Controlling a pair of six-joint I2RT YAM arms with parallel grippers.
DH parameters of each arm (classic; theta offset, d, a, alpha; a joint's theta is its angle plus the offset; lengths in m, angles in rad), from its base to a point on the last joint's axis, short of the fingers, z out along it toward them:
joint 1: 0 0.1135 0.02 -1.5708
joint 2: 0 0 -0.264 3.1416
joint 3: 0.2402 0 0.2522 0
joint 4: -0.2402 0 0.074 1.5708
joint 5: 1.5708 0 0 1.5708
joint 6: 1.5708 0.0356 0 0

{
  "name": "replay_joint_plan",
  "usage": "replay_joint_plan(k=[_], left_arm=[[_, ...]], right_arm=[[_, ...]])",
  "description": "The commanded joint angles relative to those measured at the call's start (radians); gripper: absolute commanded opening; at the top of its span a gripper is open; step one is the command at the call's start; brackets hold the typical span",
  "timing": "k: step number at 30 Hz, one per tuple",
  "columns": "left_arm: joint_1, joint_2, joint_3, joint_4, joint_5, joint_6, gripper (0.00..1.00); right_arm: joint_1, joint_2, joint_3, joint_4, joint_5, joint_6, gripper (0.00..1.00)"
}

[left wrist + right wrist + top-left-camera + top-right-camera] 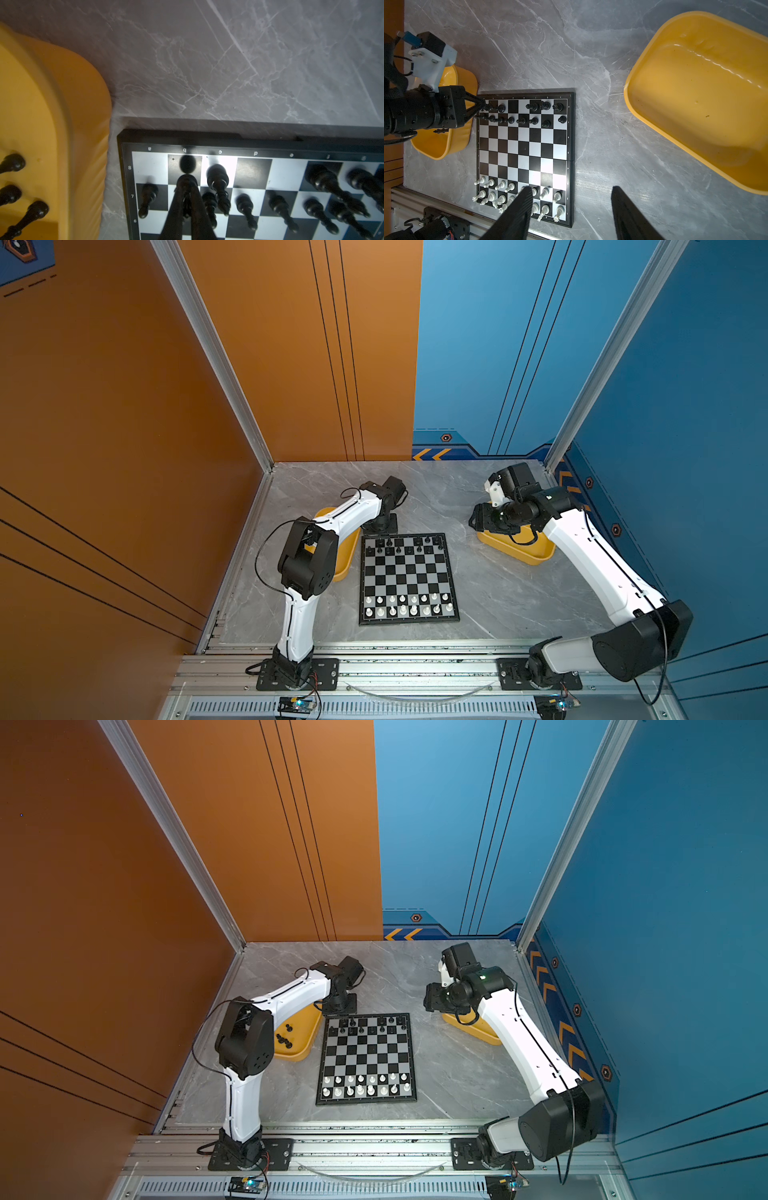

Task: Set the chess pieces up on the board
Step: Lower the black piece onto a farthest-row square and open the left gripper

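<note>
The board lies mid-table. White chess pieces fill its two near rows. Black chess pieces stand on the two far rows, with gaps in the back row. My left gripper hangs over the far left corner, shut on a black piece above square b8. My right gripper is open and empty, raised to the right of the board.
A yellow tray left of the board holds several black pieces. Another yellow tray at the far right shows no pieces. An aluminium rail runs along the near edge.
</note>
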Motion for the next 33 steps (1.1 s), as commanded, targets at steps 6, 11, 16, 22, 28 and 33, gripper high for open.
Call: replay_joint_plan(k=[6,11,16,22,28,33], left_arm=[[0.004,0.033,0.013,-0.002,0.002,0.001,0.00],[0.003,0.038,0.013,-0.001,-0.002,0.003,0.01],[0.006,0.038,0.015,-0.003,-0.007,0.003,0.10],[0.013,0.029,0.022,-0.003,-0.007,0.006,0.26],[0.022,-0.004,0.027,-0.003,-0.014,0.005,0.33],[0.042,-0.058,0.022,-0.005,-0.027,0.003,0.36]], right_arm=[[-0.013,-0.013,-0.005,-0.013,-0.002,0.001,0.63],[-0.019,-0.011,-0.003,-0.013,-0.004,-0.001,0.63],[-0.024,-0.006,0.000,-0.011,-0.010,-0.003,0.63],[-0.026,0.008,0.006,-0.011,-0.018,-0.007,0.63],[-0.026,0.028,0.024,-0.011,-0.019,-0.012,0.63],[-0.025,0.054,0.045,-0.003,-0.026,-0.014,0.63]])
